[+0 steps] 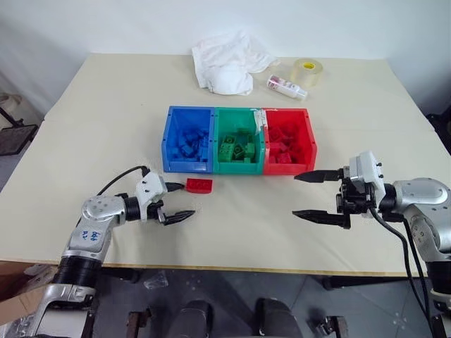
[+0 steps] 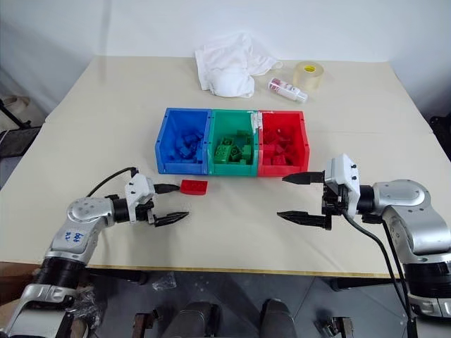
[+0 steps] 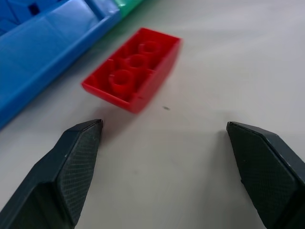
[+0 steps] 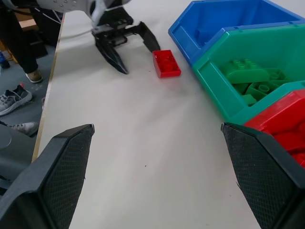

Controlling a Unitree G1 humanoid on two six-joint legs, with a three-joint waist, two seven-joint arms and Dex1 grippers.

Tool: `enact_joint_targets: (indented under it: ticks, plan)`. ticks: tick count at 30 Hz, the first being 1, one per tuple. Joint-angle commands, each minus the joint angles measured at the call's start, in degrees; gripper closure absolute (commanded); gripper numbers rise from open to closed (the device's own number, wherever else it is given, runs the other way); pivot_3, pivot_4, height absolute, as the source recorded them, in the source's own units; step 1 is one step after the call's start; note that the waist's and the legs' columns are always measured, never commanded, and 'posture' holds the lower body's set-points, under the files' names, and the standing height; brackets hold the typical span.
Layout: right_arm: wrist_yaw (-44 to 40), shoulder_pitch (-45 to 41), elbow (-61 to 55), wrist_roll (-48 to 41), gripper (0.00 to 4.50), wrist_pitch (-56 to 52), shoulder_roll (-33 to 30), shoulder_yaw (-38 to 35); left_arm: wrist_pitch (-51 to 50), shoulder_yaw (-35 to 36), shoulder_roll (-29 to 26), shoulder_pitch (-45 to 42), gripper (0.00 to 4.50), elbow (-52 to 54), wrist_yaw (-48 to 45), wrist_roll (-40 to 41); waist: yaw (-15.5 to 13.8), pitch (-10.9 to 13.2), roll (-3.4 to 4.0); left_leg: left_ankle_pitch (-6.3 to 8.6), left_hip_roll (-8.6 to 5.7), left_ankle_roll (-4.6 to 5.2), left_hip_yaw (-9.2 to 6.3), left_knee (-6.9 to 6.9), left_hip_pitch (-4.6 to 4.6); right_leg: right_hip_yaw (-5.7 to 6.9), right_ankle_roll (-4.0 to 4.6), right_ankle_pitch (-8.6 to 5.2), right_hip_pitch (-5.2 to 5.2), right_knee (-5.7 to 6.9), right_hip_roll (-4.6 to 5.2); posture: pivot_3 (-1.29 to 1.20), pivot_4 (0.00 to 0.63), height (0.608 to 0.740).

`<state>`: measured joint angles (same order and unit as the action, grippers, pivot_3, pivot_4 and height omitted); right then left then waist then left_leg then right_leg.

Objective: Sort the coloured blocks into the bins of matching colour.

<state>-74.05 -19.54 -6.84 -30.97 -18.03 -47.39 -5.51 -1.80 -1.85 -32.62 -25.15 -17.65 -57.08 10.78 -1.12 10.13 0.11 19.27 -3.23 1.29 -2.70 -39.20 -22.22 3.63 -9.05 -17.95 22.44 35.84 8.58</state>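
One red brick (image 1: 199,185) lies loose on the counter (image 1: 106,127) just beside the blue bin (image 1: 187,139). Left hand (image 1: 177,203) spread wide, close behind it; right hand (image 1: 317,195) spread, empty. Risk: a finger nudges the brick against the bin wall, or it lands in blue instead of the red bin (image 1: 288,140).

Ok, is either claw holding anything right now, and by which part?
Nothing is held. The left claw is open, just short of the oblong red plastic brick on the table. The right claw is open with nothing between its fingers.
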Motion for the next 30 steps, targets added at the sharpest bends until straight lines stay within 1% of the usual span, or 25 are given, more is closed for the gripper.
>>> enact_joint_targets:
  ticks: [1, 6, 9, 13, 14, 21, 24, 27, 30]
  plan:
    - [0.8, 0.4, -2.5, -1.5, 0.00, -0.3, -0.5, -2.4, 2.5, -1.5, 1.7, -1.6, 0.07, -2.9, 0.2, -1.3, -0.1, 0.0, 0.00, 0.00, -0.01, 0.00, 0.01, -0.01, 0.00, 0.00, 0.00, 0.00, 0.00, 0.00, 0.00, 0.00, 0.150, 0.740]
    - [1.4, 0.6, -2.8, -1.6, 0.00, -0.4, -0.3, -2.4, 5.6, -2.8, 5.3, -5.2, 0.07, -7.9, 0.3, -2.3, -0.5, 0.0, 0.00, -0.01, -0.03, 0.02, -0.02, -0.09, 0.01, 0.03, -0.02, 0.01, -0.08, 0.00, 0.01, 0.00, 0.150, 0.740]
    - [1.6, 0.4, -2.7, -1.5, 0.00, -0.4, -0.3, -2.3, 7.5, -2.8, 7.1, -6.2, 0.69, -8.8, -0.5, -1.9, -0.4, 0.0, 0.00, -0.01, -0.05, 0.02, -0.02, -0.09, 0.01, 0.02, -0.03, 0.02, -0.07, 0.00, 0.02, 0.00, 0.150, 0.740]
    - [2.0, 0.6, -3.0, -1.7, 0.00, -0.4, -0.4, -2.4, 7.8, -3.0, 7.9, -6.5, 1.95, -8.6, -2.0, -1.3, -0.2, 0.0, 0.00, -0.01, -0.05, 0.02, 0.00, -0.08, 0.01, 0.03, -0.03, 0.02, -0.05, 0.00, 0.00, 0.00, 0.150, 0.740]
    - [2.0, 0.8, -3.1, -1.7, 0.00, -0.4, -0.4, -2.4, 8.0, -3.0, 7.9, -6.5, 2.16, -8.6, -2.5, -1.1, -0.2, 0.0, 0.00, -0.01, -0.05, 0.02, 0.00, -0.08, 0.01, 0.03, -0.03, 0.02, -0.05, 0.00, 0.00, 0.00, 0.150, 0.740]
    - [2.3, 1.1, -3.3, -1.9, 0.00, -0.3, -0.5, -2.4, 8.3, -2.9, 8.2, -6.3, 2.17, -6.9, -3.5, -0.6, -0.2, 0.0, -0.01, -0.01, -0.03, 0.02, -0.01, -0.08, 0.00, 0.02, -0.03, 0.02, -0.05, 0.00, 0.01, 0.00, 0.150, 0.740]
    - [2.4, 1.4, -3.6, -1.9, 0.00, -0.3, -0.6, -2.7, 5.2, -2.0, 7.4, -6.3, 2.17, -1.0, -3.6, 1.2, -0.2, 0.0, -0.01, -0.01, -0.02, 0.02, -0.01, -0.08, 0.00, 0.02, -0.03, 0.02, -0.04, 0.00, 0.00, 0.00, 0.150, 0.740]
    - [2.4, 1.8, -3.7, -2.0, 0.00, -0.3, -0.7, -3.0, -1.3, 1.4, 6.5, -9.6, 2.17, 4.0, 1.3, 2.8, -0.3, 0.0, -0.01, -0.01, 0.00, 0.02, -0.03, -0.09, -0.03, 0.02, -0.03, 0.02, -0.04, 0.00, 0.01, 0.00, 0.150, 0.740]
    - [2.4, 1.9, -3.6, -1.9, 0.00, -0.2, -0.6, -3.1, -5.1, 4.2, 5.9, -13.8, 2.17, 2.7, 6.6, 2.6, -0.3, 0.0, -0.01, -0.01, 0.00, 0.02, -0.06, -0.12, -0.04, 0.02, -0.03, 0.02, -0.04, 0.01, 0.00, 0.00, 0.150, 0.740]
